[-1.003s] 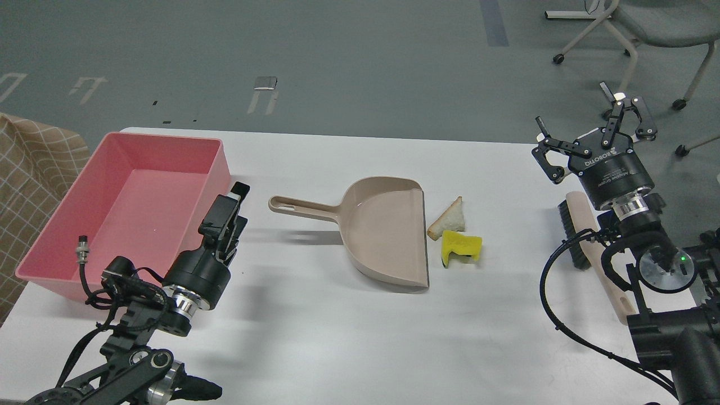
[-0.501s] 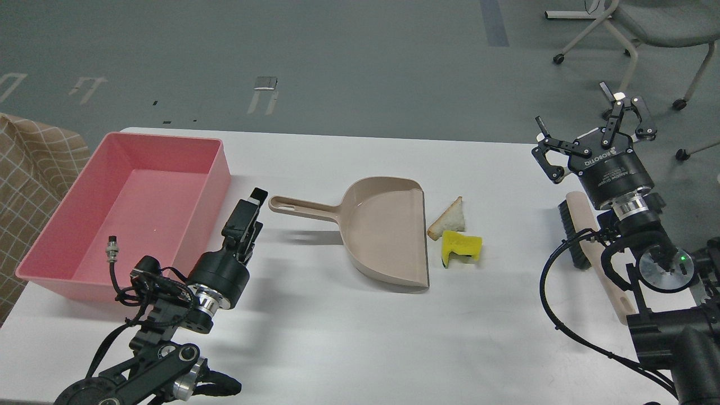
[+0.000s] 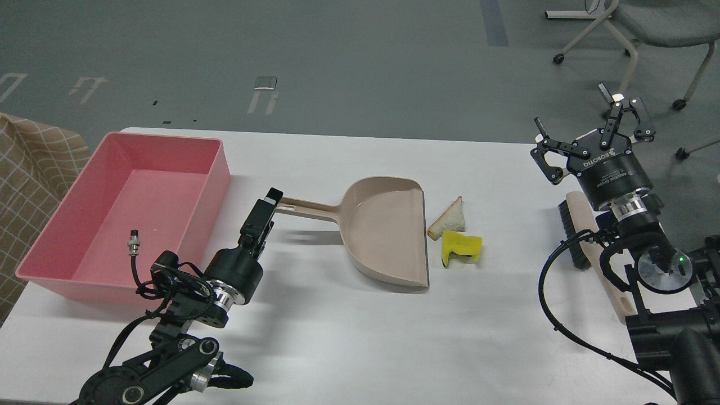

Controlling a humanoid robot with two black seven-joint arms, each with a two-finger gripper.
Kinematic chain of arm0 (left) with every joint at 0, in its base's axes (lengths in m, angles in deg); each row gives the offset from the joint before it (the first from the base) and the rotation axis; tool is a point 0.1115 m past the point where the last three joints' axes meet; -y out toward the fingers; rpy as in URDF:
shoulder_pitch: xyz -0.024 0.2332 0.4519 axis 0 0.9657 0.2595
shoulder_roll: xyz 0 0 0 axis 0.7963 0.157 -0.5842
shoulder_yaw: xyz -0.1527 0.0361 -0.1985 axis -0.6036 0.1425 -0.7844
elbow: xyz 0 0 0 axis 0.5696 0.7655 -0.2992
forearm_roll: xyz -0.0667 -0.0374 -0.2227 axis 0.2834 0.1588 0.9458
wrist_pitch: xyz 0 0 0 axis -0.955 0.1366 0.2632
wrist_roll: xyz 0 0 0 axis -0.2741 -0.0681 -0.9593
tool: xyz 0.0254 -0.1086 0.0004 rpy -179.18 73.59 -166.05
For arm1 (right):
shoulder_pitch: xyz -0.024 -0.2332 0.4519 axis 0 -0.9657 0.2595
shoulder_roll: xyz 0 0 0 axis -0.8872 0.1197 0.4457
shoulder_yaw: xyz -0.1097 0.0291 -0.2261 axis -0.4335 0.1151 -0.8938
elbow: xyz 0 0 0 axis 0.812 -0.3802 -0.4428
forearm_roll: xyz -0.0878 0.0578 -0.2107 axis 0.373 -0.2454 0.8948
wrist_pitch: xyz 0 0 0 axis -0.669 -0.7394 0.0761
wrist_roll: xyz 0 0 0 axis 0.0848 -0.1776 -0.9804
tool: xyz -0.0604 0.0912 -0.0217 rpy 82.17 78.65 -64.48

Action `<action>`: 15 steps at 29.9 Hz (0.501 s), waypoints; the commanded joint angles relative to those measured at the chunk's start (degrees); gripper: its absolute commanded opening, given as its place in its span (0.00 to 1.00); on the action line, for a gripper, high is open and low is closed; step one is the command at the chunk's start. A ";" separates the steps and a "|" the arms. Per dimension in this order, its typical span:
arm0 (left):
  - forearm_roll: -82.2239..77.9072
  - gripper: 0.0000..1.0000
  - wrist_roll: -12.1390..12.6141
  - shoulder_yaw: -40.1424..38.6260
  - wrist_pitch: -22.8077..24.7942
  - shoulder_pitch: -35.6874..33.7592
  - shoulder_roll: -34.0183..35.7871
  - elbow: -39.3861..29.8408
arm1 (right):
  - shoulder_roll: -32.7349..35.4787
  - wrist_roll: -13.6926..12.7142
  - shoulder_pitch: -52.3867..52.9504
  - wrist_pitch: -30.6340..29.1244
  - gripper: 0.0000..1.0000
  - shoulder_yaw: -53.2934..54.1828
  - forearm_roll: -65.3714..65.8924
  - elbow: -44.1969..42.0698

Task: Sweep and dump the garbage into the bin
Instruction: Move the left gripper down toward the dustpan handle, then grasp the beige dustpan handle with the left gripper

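Observation:
The garbage lies on the white table to the right of the dustpan's mouth: a triangular bread slice [image 3: 450, 218] and a yellow sponge chunk [image 3: 461, 247], touching each other. The beige dustpan [image 3: 388, 230] lies flat with its handle pointing left. My left gripper [image 3: 269, 203] is at the handle's end and covers its tip; its fingers are seen side-on, so I cannot tell their state. The pink bin [image 3: 216, 169] stands at the left, empty. My right gripper [image 3: 588, 121] is open and empty at the table's right edge.
A brush [image 3: 579, 236] with black bristles and a beige handle lies under my right arm at the table's right side. A checked cloth [image 3: 28, 169] is beyond the table's left edge. A wheeled chair [image 3: 647, 28] stands on the floor at the far right.
My left arm has moved right and forward, from beside the bin to the end of the dustpan's handle. The right arm, dustpan and garbage have hardly moved.

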 commanded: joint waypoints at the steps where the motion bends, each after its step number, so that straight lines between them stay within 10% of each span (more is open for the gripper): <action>1: -0.09 0.98 0.00 0.97 -0.03 -1.37 -1.14 2.45 | -0.09 0.00 0.02 0.00 1.00 0.00 0.00 0.01; 15: -0.53 0.98 0.09 4.14 -0.17 -5.41 -3.42 8.17 | -0.09 0.00 0.20 0.00 1.00 0.00 0.00 0.01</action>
